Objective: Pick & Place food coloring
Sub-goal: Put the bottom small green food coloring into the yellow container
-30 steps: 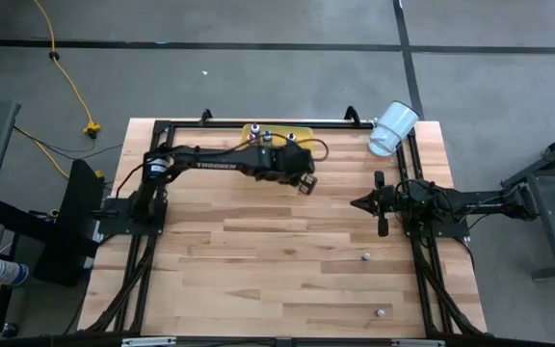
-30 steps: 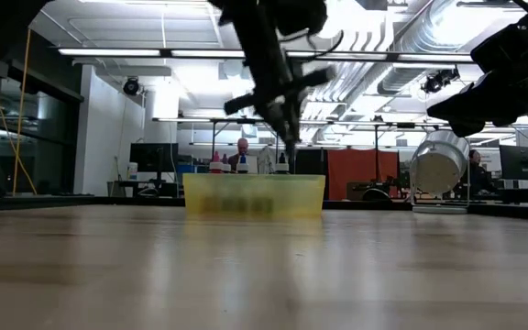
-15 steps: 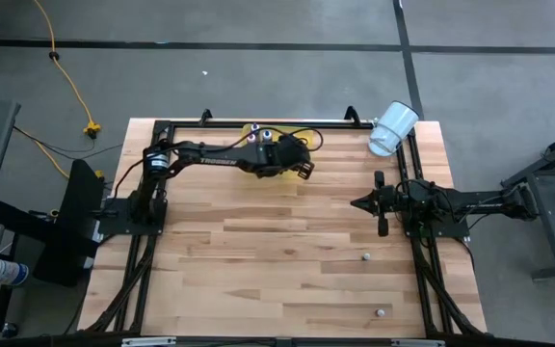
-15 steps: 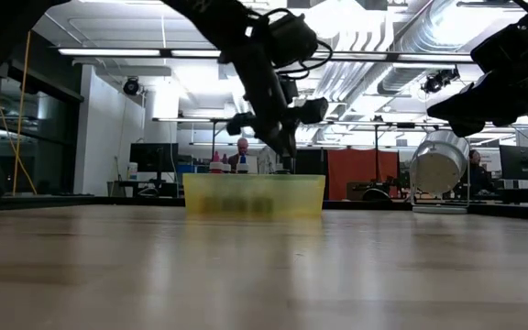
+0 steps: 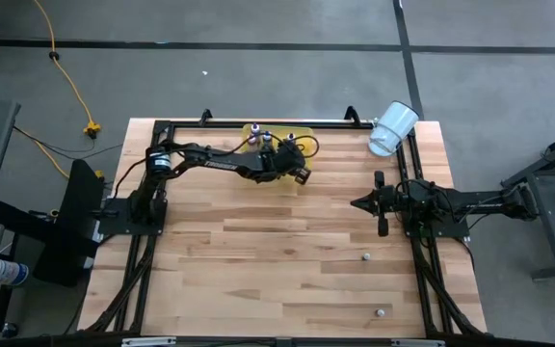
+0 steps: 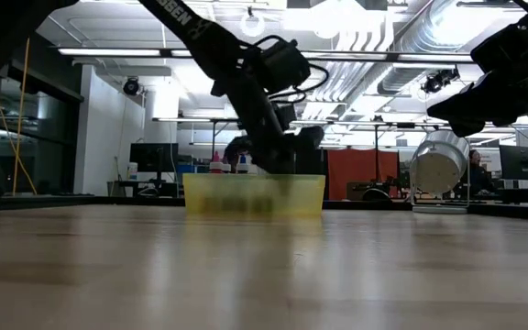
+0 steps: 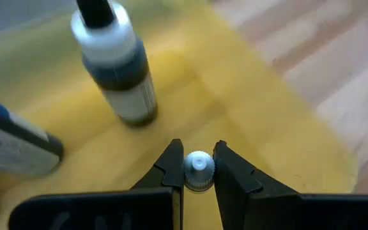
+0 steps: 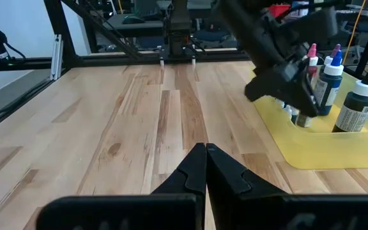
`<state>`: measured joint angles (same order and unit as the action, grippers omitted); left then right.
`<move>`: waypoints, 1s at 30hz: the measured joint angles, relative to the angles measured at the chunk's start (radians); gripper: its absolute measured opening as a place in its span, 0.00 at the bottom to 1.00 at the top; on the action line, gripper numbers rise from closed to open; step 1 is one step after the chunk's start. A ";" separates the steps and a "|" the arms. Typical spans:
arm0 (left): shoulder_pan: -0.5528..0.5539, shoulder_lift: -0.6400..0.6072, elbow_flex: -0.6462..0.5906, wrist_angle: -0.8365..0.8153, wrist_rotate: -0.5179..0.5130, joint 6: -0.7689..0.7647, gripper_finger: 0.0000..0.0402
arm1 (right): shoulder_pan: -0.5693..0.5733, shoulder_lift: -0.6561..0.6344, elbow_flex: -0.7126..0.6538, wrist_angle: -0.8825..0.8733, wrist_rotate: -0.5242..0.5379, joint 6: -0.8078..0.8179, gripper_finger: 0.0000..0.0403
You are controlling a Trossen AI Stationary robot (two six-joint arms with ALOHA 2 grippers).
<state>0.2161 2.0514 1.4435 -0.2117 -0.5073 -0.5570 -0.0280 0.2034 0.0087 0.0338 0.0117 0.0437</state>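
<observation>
My left gripper [image 7: 198, 167] reaches down into the translucent yellow tray [image 5: 303, 130] at the table's far edge and is shut on a tiny whitish food coloring bottle [image 7: 198, 171]. In the tray stand taller bottles: a dark one with a pale collar [image 7: 121, 71], and red and blue ones [image 8: 329, 71]. Two more tiny bottles [image 5: 365, 256] [image 5: 381, 312] lie on the bare wood at the near right. My right gripper [image 5: 355, 203] waits shut at the table's right side, touching nothing. My left gripper pinches the tiny bottle between its two fingertips [image 7: 171, 167], at the pale cap end [image 7: 199, 162]. The fingers slant down from the near left. The bottle stands upright, cap up, over the tray's floor; whether its base rests on the floor is hidden.
A pale blue metal pail lies on its side at the far right corner. Black frame rails [image 5: 258, 122] run along the far edge and both sides. The tray's low wall [image 6: 255, 195] rings the left gripper. Bare wood [image 5: 277, 260] fills the middle and near part.
My left gripper has sunk from above the tray down inside its walls, shifting a little toward the table's far left and tipping to a flatter slant. It has stayed shut on the tiny bottle.
</observation>
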 joint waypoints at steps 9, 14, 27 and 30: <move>0.000 0.045 0.003 0.061 0.045 0.108 0.09 | 0.000 0.000 0.000 0.000 0.001 0.000 0.00; 0.001 0.046 0.002 0.055 0.047 0.109 0.09 | 0.000 0.000 0.000 0.000 0.000 0.000 0.00; 0.001 0.046 0.002 0.054 0.045 0.136 0.19 | 0.000 0.000 0.000 0.000 0.000 0.000 0.00; 0.001 0.046 0.002 0.054 0.044 0.137 0.22 | 0.000 0.000 0.000 0.000 0.000 0.000 0.00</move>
<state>0.2173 2.0975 1.4460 -0.1574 -0.4629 -0.4202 -0.0277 0.2031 0.0089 0.0338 0.0120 0.0437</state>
